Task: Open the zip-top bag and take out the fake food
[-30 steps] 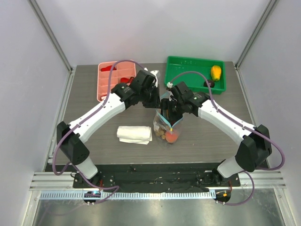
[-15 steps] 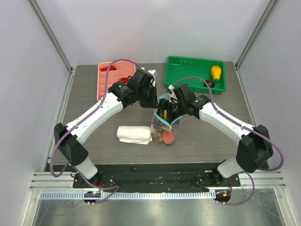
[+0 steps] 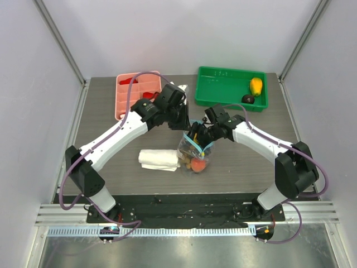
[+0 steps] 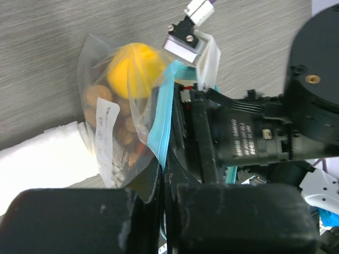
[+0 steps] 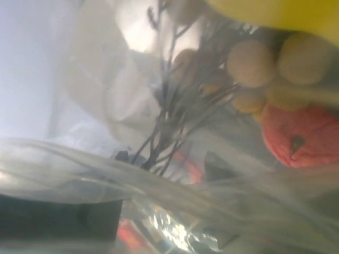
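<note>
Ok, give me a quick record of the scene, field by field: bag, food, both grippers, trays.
bag: zip-top bag, between the two grippers, beside the white cloth
food: fake food inside the bag, including yellow piece, red-orange piece, brown balls
left gripper: shut on the bag's blue zip strip
right gripper: at the bag's top, jaws not readable
green tray: yellow-orange piece, dark piece
pink tray: back left

- zip-top bag (image 3: 193,151) at centre of table (image 3: 251,164), fake food (image 3: 196,164) inside, at its near end
- folded cloth (image 3: 159,159) just left of bag
- divided tray (image 3: 124,109) back left
- open tray (image 3: 223,89) back right, 2 pcs (image 3: 255,86) in its right end
</note>
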Controlling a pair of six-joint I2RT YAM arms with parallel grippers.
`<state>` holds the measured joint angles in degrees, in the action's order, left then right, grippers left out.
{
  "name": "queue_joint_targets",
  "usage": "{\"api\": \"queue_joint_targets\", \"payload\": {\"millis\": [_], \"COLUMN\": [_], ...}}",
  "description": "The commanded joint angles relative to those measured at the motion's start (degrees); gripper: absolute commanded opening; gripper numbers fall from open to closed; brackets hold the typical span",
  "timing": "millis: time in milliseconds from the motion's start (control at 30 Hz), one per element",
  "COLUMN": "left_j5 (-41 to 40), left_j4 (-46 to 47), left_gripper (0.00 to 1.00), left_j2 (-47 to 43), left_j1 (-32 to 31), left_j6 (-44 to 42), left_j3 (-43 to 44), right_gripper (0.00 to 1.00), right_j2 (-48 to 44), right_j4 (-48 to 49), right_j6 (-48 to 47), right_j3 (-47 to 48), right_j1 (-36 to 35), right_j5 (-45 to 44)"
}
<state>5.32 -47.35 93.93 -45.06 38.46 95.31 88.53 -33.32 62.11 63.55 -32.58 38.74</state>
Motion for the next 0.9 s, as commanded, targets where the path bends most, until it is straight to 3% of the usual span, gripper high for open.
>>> {"api": "queue_joint_targets", "payload": {"millis": [0,67,167,267,533,867], "left_j5": [2.5,2.1,1.5,0.8,-2.1,-4.1], "left_j4": [6.1,6.5,6.6,6.6,7.1,6.3], "left_gripper": [0.00,0.00,0.00,0.00,0.00,0.00], "left_j2": [-1.5,-1.6,-1.7,-2.3,-4.7,-6.7], "left_j1": [-1.6,-2.1,-2.7,-2.8,-2.8,-2.8], "left_j6": [1.8,2.1,2.1,2.1,1.4,-2.1], "left_j3": [0.5,0.4,-0.1,-1.1,-5.7,-8.8], "right_gripper": [0.63,0.58,0.34,0.20,0.04,0.01], "right_j2": [1.1,0.7,0.3,-1.0,-7.8,-12.2], "right_j4": [2.0,2.4,2.8,2.8,0.8,-7.1], "right_j6": [10.0,12.4,14.0,14.5,11.6,7.0], "right_j3": [-0.9,-1.1,-1.6,-2.6,-4.5,1.3], "right_j1": [0.0,0.1,0.4,0.6,4.6,10.0], "right_j5": [-1.3,-2.5,-4.1,-4.9,-6.1,-4.9]}}
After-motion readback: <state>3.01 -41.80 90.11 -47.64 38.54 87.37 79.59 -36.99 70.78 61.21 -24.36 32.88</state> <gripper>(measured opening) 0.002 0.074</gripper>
